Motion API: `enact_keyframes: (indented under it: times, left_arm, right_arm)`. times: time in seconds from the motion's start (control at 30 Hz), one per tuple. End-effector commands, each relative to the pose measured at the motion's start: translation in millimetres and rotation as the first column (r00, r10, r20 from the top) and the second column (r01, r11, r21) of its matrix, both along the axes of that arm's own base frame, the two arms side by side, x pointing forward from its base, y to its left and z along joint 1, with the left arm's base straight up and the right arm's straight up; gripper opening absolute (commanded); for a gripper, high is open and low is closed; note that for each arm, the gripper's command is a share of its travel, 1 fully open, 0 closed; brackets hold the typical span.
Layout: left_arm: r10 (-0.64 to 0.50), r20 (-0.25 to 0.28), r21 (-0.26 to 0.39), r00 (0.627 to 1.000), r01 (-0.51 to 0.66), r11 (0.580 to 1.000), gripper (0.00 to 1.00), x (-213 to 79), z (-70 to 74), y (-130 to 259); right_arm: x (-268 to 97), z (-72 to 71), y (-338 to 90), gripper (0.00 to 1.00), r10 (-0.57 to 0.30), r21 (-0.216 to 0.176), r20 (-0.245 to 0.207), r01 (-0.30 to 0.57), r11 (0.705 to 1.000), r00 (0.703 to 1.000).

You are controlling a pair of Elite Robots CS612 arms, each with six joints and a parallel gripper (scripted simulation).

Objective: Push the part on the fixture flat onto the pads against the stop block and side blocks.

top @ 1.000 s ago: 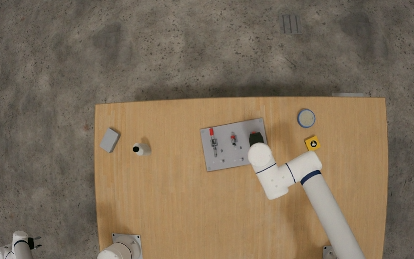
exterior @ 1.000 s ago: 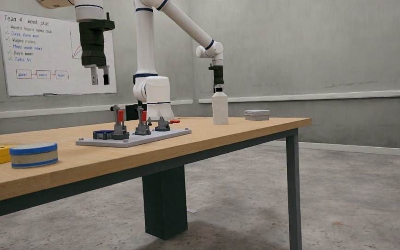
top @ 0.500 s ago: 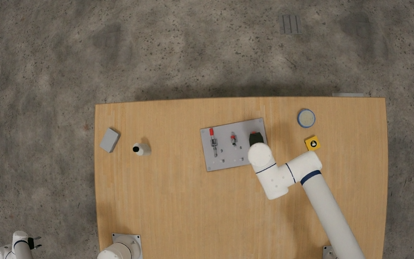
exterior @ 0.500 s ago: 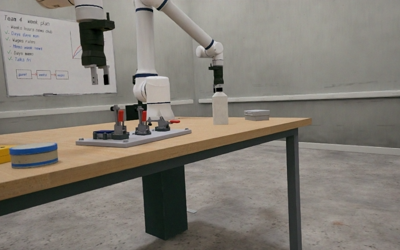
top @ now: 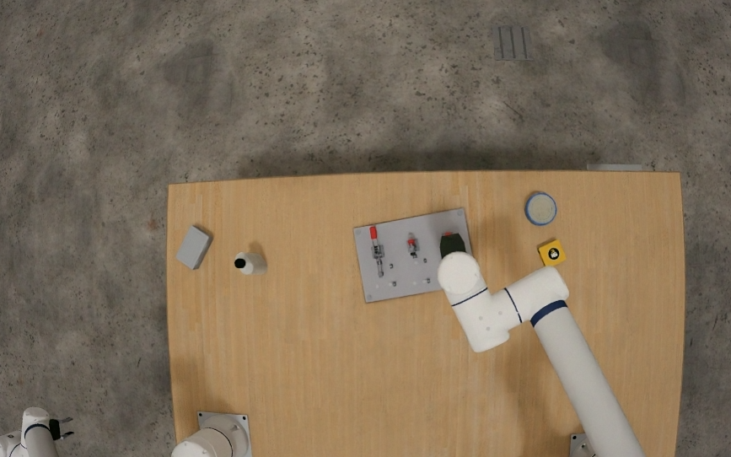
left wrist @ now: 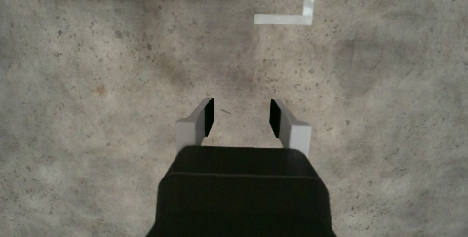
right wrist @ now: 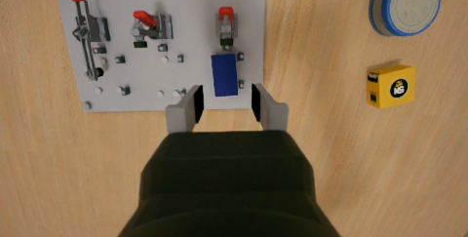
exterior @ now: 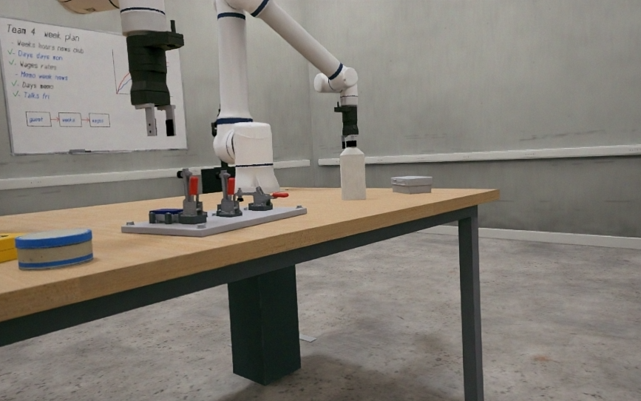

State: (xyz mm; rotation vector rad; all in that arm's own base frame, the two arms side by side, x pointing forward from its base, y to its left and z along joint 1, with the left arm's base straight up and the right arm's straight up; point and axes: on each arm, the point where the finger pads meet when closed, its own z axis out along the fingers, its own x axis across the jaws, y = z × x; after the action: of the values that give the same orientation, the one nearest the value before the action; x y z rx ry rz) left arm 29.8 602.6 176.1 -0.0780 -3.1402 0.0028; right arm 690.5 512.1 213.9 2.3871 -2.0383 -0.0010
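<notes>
The blue part point(right wrist: 224, 74) point(exterior: 165, 211) lies on the grey fixture plate point(top: 427, 227) point(exterior: 287, 211) point(right wrist: 195, 3), slightly turned against the plate's edges. In the right wrist view two side blocks point(right wrist: 240, 57) point(right wrist: 241, 84) stand close along its right side. A small grey block at its upper end, below the clamp's black foot, is mostly hidden. Whether the part lies flat is too small to tell. My right gripper point(right wrist: 227, 96) point(exterior: 161, 130) is open and empty, high above the part's near end. My left gripper point(left wrist: 242, 110) point(top: 67, 427) is open and empty, off the table's left side.
Upright toggle clamp point(right wrist: 226, 24) stands at the part's upper end; two more clamps point(right wrist: 151, 24) point(right wrist: 88, 37) stand to its left. A blue-rimmed tin point(top: 540, 208) and yellow box point(top: 551, 252) lie right of the plate. A bottle point(top: 251, 263) and grey box point(top: 194, 247) are at left.
</notes>
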Motion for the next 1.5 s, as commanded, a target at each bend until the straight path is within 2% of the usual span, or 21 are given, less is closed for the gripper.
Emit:
enact_keyframes:
  times: [0.0, 0.57, 0.6, 1.47]
  left_arm:
    - [0.000, 0.000, 0.002, 1.000, 0.000, 1.000, 1.00, 0.2, 0.9, 0.7]
    - [0.000, 0.000, 0.002, 1.000, 0.000, 1.000, 1.00, 0.2, 0.9, 0.7]
    - [0.000, 0.000, 0.002, 1.000, 0.000, 1.000, 1.00, 0.2, 0.9, 0.7]
    - [0.000, 0.000, 0.002, 1.000, 0.000, 1.000, 1.00, 0.2, 0.9, 0.7]
  right_arm:
    - [0.6, 1.5, 0.3, 0.87, 0.000, 0.001, 0.002, 0.000, 1.000, 1.000]
    - [0.7, 1.6, 0.3, 0.87, 0.000, 0.001, 0.002, 0.000, 1.000, 1.000]
    - [0.7, 1.6, 0.3, 0.00, 0.000, 0.001, 0.002, 0.000, 1.000, 1.000]
    - [0.6, 1.4, 0.4, 0.00, 0.000, 0.001, 0.002, 0.000, 1.000, 1.000]
